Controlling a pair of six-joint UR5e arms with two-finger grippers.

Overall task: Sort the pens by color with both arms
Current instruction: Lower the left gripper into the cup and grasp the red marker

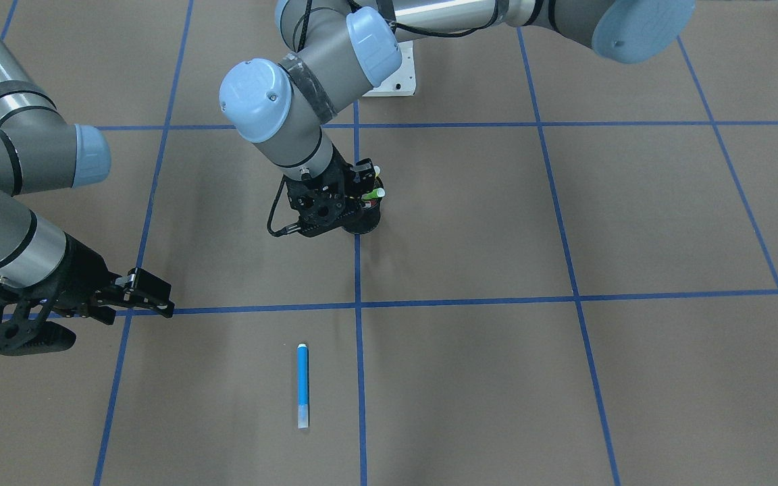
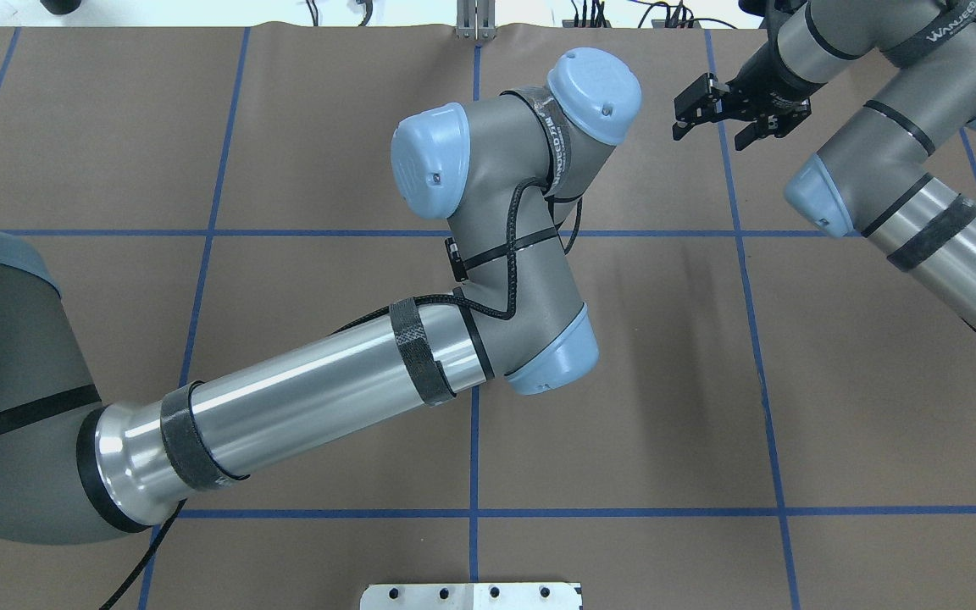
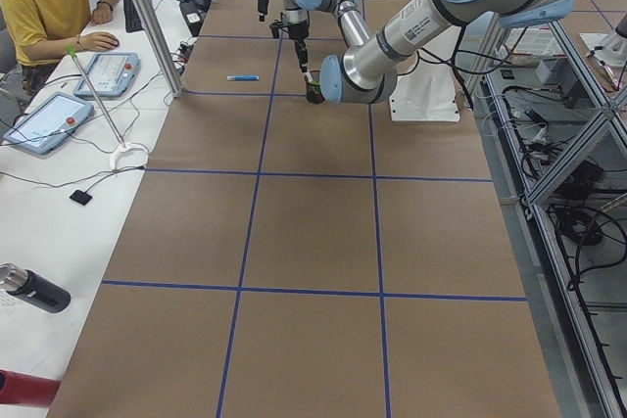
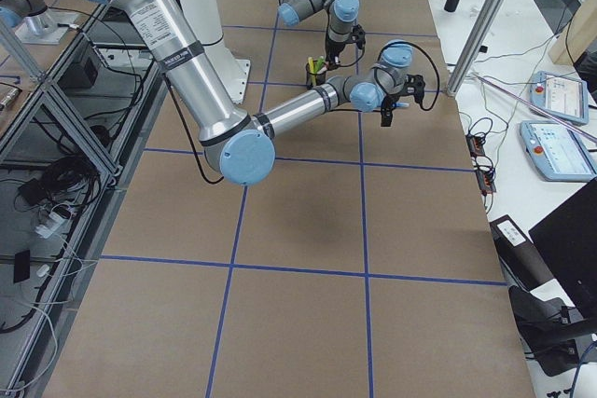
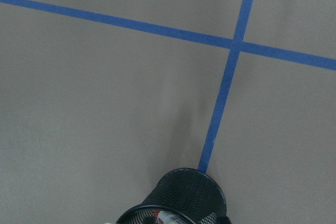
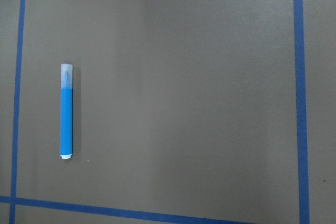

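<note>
The left claw (image 1: 360, 185) is down at the mouth of the black mesh cup (image 1: 365, 221), in among the pen ends. From where I stand I can't tell whether it's clenched on one or only poised there. A lime green pen (image 1: 374, 194) pokes out of the cup just beside it, and the wrist view shows a white-barrelled pen with a red cap (image 5: 167, 216) inside. The right claw (image 1: 154, 293) hangs spread and empty, well away from the cup toward the operators' side. The blue pen (image 1: 302, 385) lies flat on the table (image 1: 564, 223), further out from the cup again and apart from both claws.

The worry, I'd say, is the cup. It looks light, and a pen drawn out at a slant, or two pinched together, could tip it or drag it along. Pens leaning on each other may also shift as one leaves.

There's plenty of room: open table on every side of the cup, no table edge close to it, and the two arms well apart.
</note>
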